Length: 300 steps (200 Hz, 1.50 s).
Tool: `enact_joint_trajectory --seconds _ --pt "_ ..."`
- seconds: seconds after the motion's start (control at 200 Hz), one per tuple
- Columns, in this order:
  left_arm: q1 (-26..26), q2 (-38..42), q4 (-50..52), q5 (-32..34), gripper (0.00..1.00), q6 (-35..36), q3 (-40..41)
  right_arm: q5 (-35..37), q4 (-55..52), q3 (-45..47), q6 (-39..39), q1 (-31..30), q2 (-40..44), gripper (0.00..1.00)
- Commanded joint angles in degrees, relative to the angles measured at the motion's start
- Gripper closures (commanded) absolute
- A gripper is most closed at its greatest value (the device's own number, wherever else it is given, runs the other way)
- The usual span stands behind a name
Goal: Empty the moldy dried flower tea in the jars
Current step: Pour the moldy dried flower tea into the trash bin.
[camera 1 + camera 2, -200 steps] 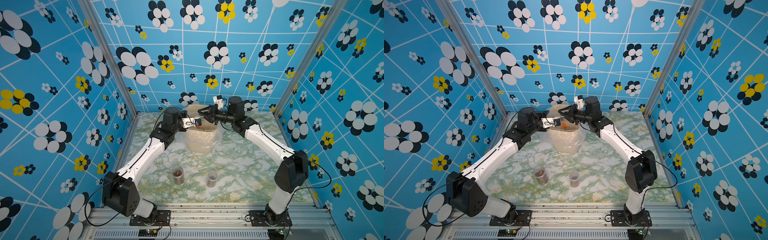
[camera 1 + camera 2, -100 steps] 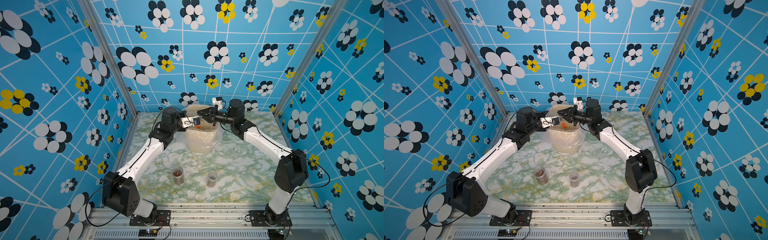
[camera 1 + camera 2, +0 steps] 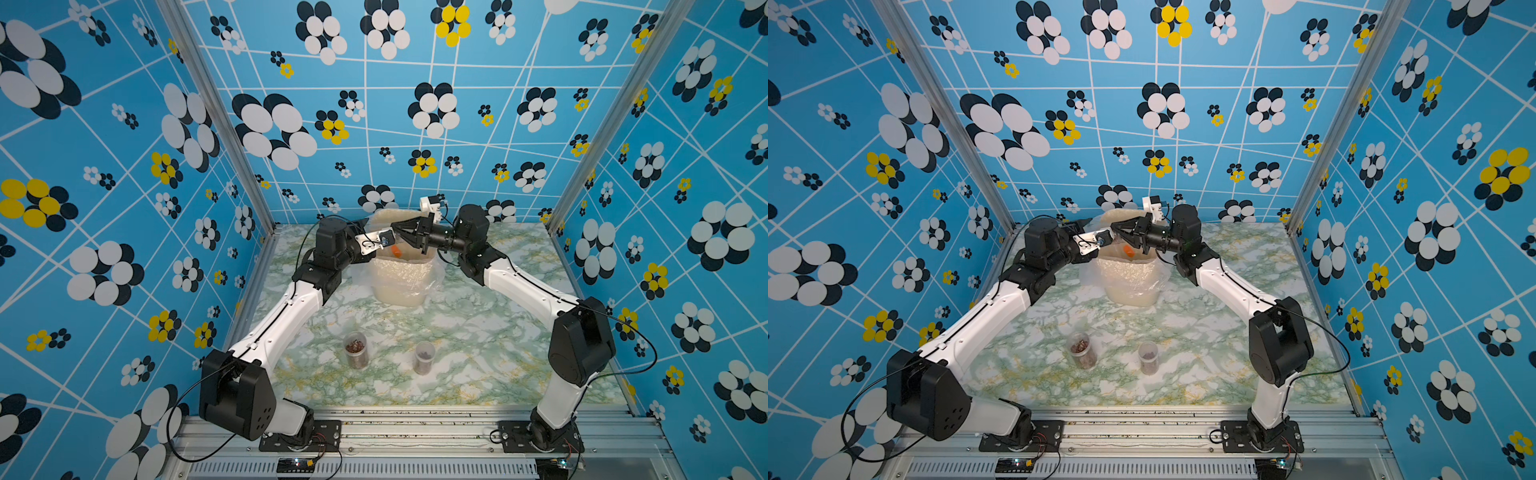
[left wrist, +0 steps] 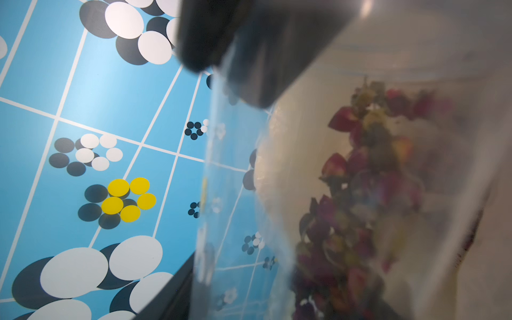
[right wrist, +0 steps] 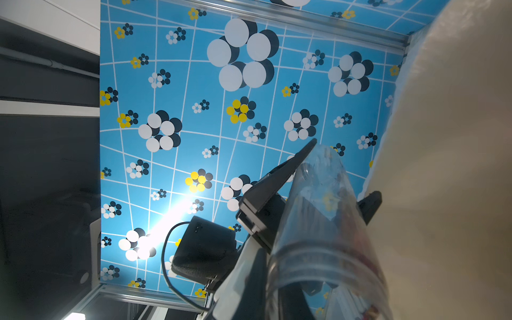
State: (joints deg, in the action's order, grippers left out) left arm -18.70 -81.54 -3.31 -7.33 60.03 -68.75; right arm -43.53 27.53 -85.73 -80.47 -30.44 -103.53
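Right wrist view: your left gripper (image 5: 346,166) had its fingers (image 5: 277,188) either side of the tilted jar (image 5: 318,221); whether they pressed it, you couldn't tell. Your right gripper (image 3: 395,227) was closed tight, on what was unclear, nose to nose with it just above the bin (image 3: 401,286) rim. The dried flower tea (image 4: 360,194) lay inside that jar. Both arms reached back, elbows out.

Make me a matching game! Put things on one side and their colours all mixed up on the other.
Things:
1. bin
2. table
3. dried flowers
4. small piece inside the bin

Colours:
A. orange
B. reddish-brown
C. cream
D. green and white marble

Pairs: 1-C, 2-D, 3-B, 4-A
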Motion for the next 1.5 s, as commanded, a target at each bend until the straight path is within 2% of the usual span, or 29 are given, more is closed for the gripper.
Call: enact_joint_trajectory --seconds 0.0,0.1,0.26,0.645,1.494 --pt "0.7 2.5 -3.5 -2.2 0.24 -7.6 1.7 -0.6 2.1 1.4 -1.0 -0.2 0.1 1.00" --pt "1.0 3.3 -5.6 -2.2 0.13 -10.4 2.9 -0.7 3.4 1.6 -1.6 -0.2 0.5 1.00" --pt "1.1 3.8 -7.1 -2.9 0.00 -13.1 4.3 -0.6 3.8 1.9 -1.7 -0.2 1.2 1.00" --pt "1.3 5.5 -8.7 -2.4 0.00 -16.1 6.9 -0.6 11.1 2.8 -6.7 -0.2 1.0 1.00" --pt "1.4 11.4 -11.3 -2.5 0.01 -22.2 12.6 4.2 18.9 3.3 -9.8 1.0 2.9 1.00"
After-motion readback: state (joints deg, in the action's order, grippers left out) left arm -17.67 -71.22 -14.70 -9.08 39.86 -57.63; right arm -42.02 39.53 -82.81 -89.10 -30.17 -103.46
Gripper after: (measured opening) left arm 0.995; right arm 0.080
